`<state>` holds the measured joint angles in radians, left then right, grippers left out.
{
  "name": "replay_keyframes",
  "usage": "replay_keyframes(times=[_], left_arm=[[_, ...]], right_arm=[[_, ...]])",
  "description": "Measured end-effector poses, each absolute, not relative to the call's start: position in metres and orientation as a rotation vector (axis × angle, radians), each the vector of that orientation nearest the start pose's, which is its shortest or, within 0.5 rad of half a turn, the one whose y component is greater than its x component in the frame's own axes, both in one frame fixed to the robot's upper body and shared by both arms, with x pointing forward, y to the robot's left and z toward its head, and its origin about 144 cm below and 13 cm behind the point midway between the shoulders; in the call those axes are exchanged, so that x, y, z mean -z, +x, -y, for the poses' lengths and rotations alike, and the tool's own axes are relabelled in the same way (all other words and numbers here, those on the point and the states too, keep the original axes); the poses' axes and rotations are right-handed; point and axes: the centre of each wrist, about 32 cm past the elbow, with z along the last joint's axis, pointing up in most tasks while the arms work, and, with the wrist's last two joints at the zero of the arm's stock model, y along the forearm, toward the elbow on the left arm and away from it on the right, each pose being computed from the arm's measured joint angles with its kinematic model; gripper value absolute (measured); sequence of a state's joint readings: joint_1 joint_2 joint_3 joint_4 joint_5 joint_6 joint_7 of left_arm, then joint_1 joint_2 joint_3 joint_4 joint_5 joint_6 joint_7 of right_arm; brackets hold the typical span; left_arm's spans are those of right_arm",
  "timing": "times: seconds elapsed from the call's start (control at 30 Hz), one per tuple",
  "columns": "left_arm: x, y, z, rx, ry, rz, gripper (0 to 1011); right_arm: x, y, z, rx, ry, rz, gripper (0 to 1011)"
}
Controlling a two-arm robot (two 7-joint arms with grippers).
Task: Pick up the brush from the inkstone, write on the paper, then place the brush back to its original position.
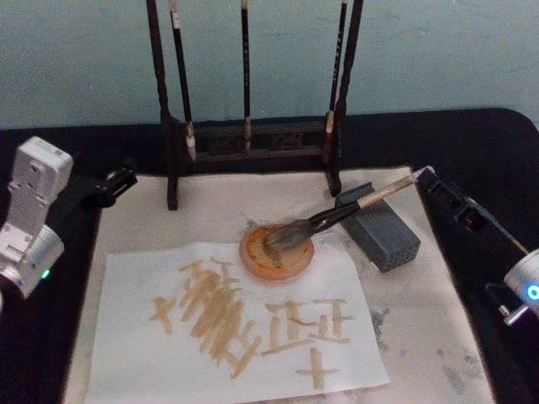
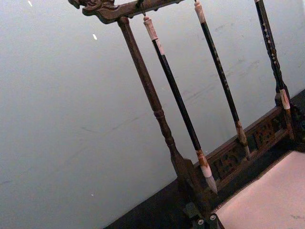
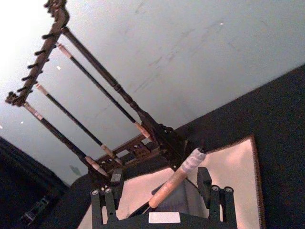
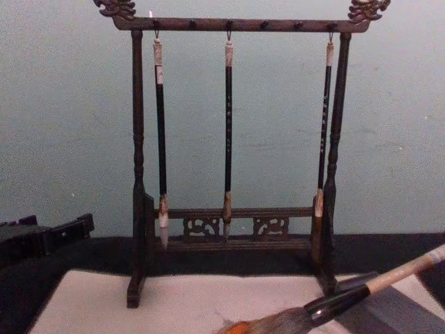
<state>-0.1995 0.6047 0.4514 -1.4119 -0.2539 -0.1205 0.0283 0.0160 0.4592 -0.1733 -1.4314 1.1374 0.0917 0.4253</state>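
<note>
the brush [image 1: 337,217] lies tilted on the table. its pale handle is propped across the top of the inkstone [image 1: 387,240], and its bushy head slopes down into a small orange dish [image 1: 253,257] just beside the stone. the right gripper [image 1: 428,179] sits at the far tip of the handle, off the back right corner of the inkstone. from its wrist camera the two fingers [image 3: 205,183] stand well apart with the handle end between them and a gap on each side, so nothing is clamped.

the paper [image 1: 135,278] lies flat in front of the dish on a beige mat [image 1: 421,320] and carries tan brush strokes across its middle. behind it all stands the dark wooden brush rack [image 1: 253,139] with three slim brushes hanging from it.

the left gripper [image 1: 118,183] is parked off the mat's back left corner, and its claw is apart.
</note>
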Motion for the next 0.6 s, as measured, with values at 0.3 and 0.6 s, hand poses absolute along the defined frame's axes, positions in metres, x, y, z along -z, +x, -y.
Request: replay_keyframes(times=[0.3, 0.6], left_arm=[[-1.1398, 0.4886, -0.3097, -1.248, 0.304, 0.285, 1002], [-1.1398, 0.4886, -0.3096, -1.248, 0.304, 0.285, 1002]], right_arm=[[-1.1088, 0.4533, 0.3283, 1.042, 0.485, -0.729, 1001], [-1.1034, 0.458, 0.3286, 0.997, 0.568, -0.833, 1001]])
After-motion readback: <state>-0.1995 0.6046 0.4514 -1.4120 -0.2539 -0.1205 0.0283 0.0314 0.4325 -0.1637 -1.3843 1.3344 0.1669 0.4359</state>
